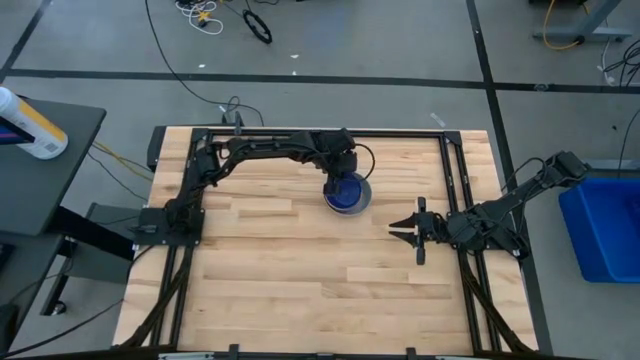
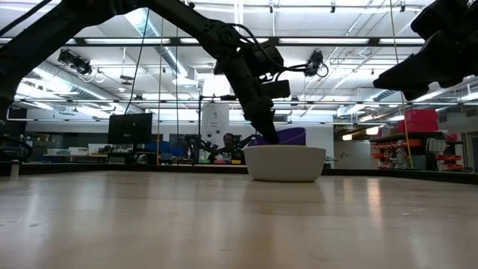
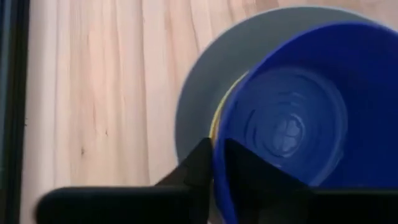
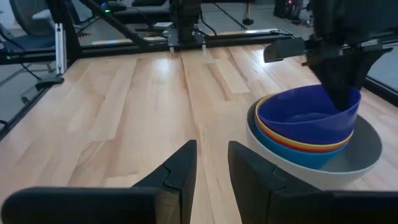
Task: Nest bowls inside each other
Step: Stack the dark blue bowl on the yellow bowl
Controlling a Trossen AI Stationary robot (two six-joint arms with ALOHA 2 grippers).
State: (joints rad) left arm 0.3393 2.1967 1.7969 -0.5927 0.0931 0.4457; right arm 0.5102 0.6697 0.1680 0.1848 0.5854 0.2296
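Observation:
A stack of bowls stands on the table's far middle. The grey bowl [image 4: 367,149] is outermost. Nested inside it are a light blue bowl [image 4: 292,157], a red one [image 4: 298,147] and a yellow one [image 4: 277,135]. The dark blue bowl [image 4: 305,115] is on top. My left gripper [image 3: 217,149] reaches down onto the stack's far-left side and is shut on the dark blue bowl [image 1: 346,194]. My right gripper [image 1: 415,230] waits open to the right of the stack, with nothing between its fingers. My left gripper has the dark blue bowl's rim [image 3: 219,134] between its two fingers, one finger [image 3: 255,177] inside the bowl and the other [image 3: 198,165] outside. The fingers slant down from above. The bowl sits tilted in the stack, its held side higher than the opposite side.
The bare wooden tabletop [image 1: 300,290] stretches wide on the near side and left of the stack. Black frame rails [image 1: 465,290] run along both sides. A blue bin [image 1: 605,225] stands off the table to the right.

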